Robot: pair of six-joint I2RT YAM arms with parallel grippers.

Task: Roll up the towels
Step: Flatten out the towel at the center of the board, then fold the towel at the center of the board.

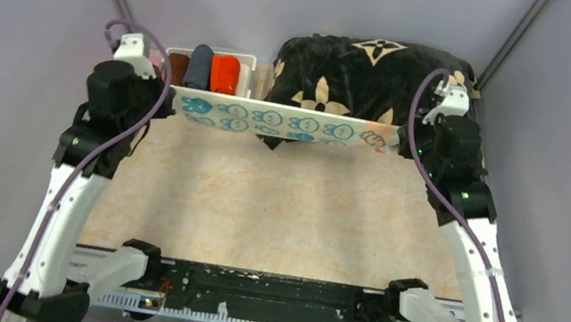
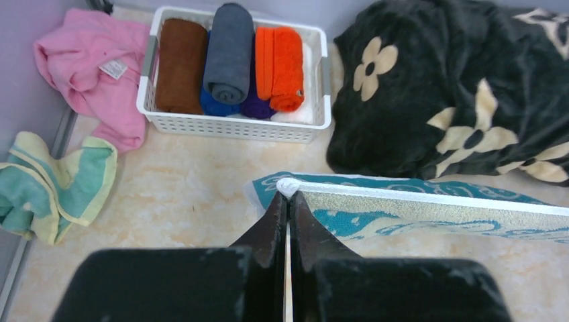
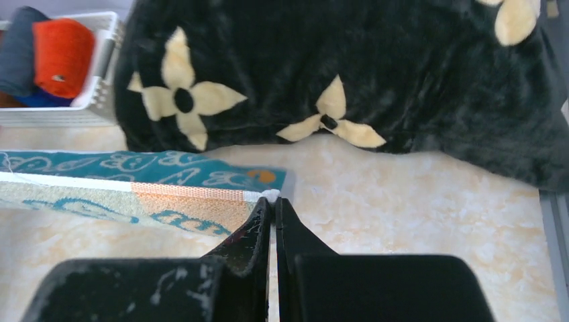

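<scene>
A pale towel (image 1: 280, 120) printed with teal cartoon faces hangs stretched in a flat band between both arms, above the table. My left gripper (image 1: 176, 98) is shut on its left corner, and the left wrist view shows the white corner pinched at the tips (image 2: 288, 191) with the towel (image 2: 429, 211) running off to the right. My right gripper (image 1: 392, 138) is shut on the right corner (image 3: 272, 198), with the towel (image 3: 134, 194) running off to the left. An orange-red towel (image 2: 285, 64) lies rolled in the basket. A pale yellow and teal towel (image 2: 54, 188) lies crumpled at the far left.
A white basket (image 2: 235, 127) at the back left holds rolled brown, grey and orange towels. A pink cloth (image 2: 87, 60) lies beside it against the wall. A big black cushion with cream flowers (image 1: 363, 74) fills the back right, just behind the stretched towel.
</scene>
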